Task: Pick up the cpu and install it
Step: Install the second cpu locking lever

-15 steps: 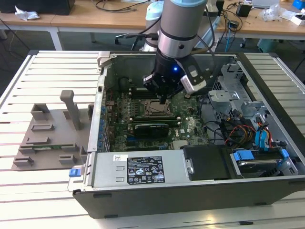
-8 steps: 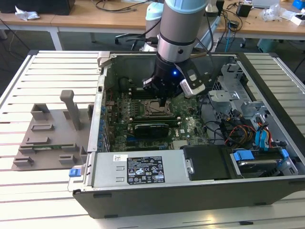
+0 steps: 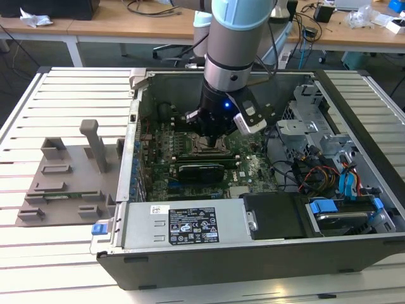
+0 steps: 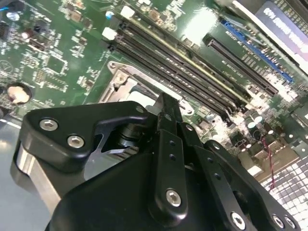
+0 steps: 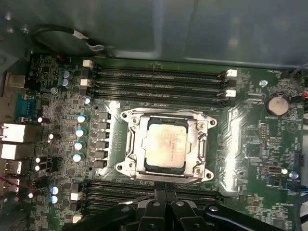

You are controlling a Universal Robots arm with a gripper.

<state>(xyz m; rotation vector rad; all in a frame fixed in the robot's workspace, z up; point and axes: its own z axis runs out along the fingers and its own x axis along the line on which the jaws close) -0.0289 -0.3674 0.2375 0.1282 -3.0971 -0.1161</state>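
Note:
The cpu (image 5: 166,144), a square chip with a dull silver top, lies flat inside the metal socket frame (image 5: 132,144) on the green motherboard (image 5: 250,139). My gripper (image 5: 166,196) hovers over the socket, its black fingers drawn together with nothing visible between them. In the exterior view the gripper (image 3: 212,130) hangs inside the open computer case (image 3: 354,114), right above the socket (image 3: 209,149). The second wrist view has the gripper's black body with a finger (image 4: 166,108) over the socket frame (image 4: 118,79), which it partly hides.
Memory slots (image 5: 159,77) run along both sides of the socket. A power supply (image 3: 190,225), drive cage (image 3: 316,126) and loose cables (image 3: 310,171) crowd the case. A grey fixture plate (image 3: 63,177) with upright posts lies on the slatted table at the exterior view's left.

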